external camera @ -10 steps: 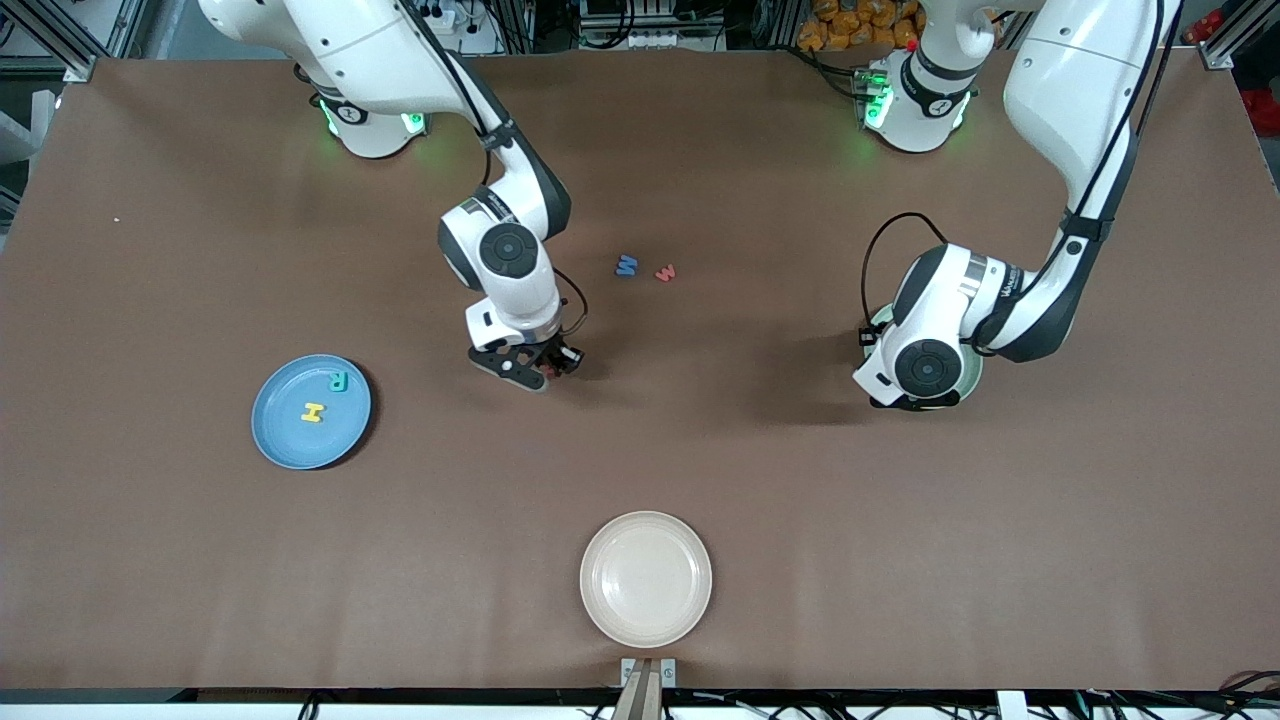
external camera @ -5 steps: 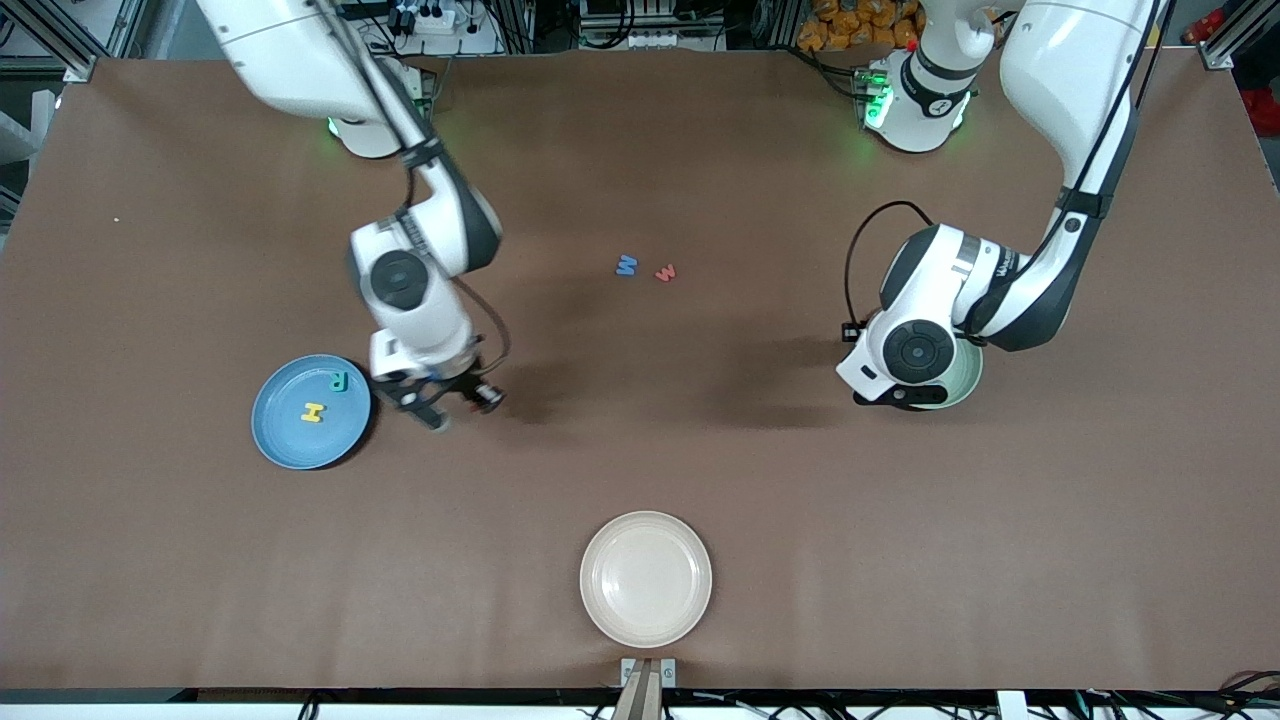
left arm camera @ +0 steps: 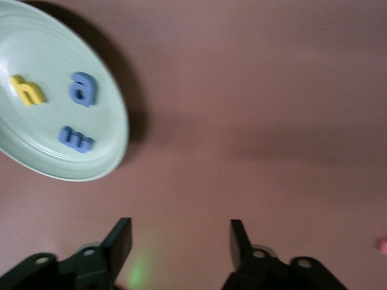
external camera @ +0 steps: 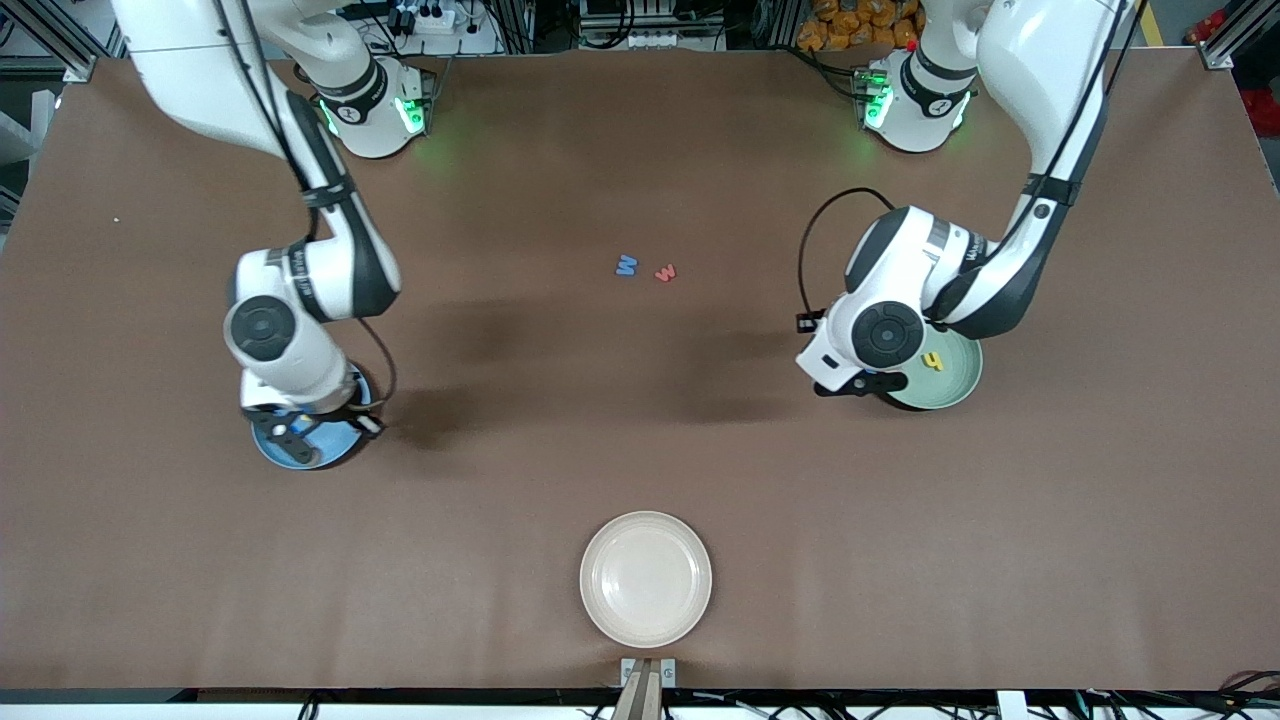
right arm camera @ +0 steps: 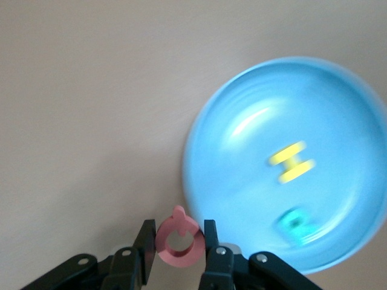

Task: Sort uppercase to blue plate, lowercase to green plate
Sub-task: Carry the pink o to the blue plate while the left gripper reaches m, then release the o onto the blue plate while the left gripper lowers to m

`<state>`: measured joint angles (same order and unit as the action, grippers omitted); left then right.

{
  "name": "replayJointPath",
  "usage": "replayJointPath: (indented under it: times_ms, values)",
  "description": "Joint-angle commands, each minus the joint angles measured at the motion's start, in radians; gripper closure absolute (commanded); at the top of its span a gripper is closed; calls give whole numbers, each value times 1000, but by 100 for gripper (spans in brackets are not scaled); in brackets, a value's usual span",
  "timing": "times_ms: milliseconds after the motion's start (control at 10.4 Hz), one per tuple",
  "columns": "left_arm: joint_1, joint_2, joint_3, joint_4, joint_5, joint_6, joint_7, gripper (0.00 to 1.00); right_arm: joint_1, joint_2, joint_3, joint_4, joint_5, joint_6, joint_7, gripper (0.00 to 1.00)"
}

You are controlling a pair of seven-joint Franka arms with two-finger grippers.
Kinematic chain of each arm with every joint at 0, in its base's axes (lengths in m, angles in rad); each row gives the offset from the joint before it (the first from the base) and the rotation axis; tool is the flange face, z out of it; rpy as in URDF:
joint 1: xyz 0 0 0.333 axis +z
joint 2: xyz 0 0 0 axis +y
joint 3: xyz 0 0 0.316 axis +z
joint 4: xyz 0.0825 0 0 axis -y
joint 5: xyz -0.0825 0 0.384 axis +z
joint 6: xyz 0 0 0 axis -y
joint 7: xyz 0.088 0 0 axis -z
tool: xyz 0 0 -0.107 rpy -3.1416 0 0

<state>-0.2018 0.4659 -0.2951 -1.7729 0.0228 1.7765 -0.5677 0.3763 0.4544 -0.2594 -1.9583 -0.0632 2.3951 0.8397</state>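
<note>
My right gripper (right arm camera: 176, 241) is shut on a red Q (right arm camera: 175, 238) and hangs over the rim of the blue plate (right arm camera: 242, 109). A yellow H (right arm camera: 292, 162) and a teal R (right arm camera: 296, 225) lie in that plate. In the front view the right gripper (external camera: 298, 438) covers most of the blue plate (external camera: 322, 452). The green plate (left arm camera: 103, 157) holds a yellow h (left arm camera: 27, 90), a blue a (left arm camera: 83, 89) and a blue m (left arm camera: 75, 139). My left gripper (left arm camera: 180, 241) is open and empty, over the table beside the green plate (external camera: 955, 385). A blue W (external camera: 626, 265) and a red w (external camera: 665, 272) lie mid-table.
A cream-white plate (external camera: 645, 578) with nothing in it sits near the table edge closest to the front camera. The two loose letters lie side by side between the arms, toward the robots' bases.
The right arm has carried the red Q from mid-table to the blue plate's rim. The left gripper has opened wider and drawn off the green plate, uncovering the yellow h.
</note>
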Motion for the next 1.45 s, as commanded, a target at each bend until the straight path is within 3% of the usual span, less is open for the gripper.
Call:
replayJointPath:
  times_ms: [0, 96, 193, 289, 868, 965, 1061, 1351]
  values:
    - [-65, 28, 4, 15, -79, 82, -100, 19, -8, -30, -47, -28, -24, -47, -51, 100]
    - [-103, 40, 4, 13, -84, 134, -174, 19, -19, -25, -47, -28, -24, -48, -53, 85]
    - [-138, 54, 4, 15, -84, 177, -238, 19, -31, -23, -47, -28, -23, -50, -44, 21]
    - [-181, 66, 10, 13, -84, 211, -300, 19, -33, -23, -46, -24, -21, -62, -37, 0]
    - [-364, 94, 31, 10, -73, 432, -599, 19, -39, -34, -46, 7, -13, -94, -56, 0]
    - [-413, 106, 56, 9, -72, 455, -624, 14, -50, -33, -46, 16, -12, -90, -83, 0]
    - [-486, 112, 103, 4, -64, 461, -636, 12, -68, -34, -44, 16, -7, -88, -143, 0]
    - [-528, 112, 111, -5, -63, 465, -638, 13, -126, -31, -43, 27, -3, -88, -296, 0]
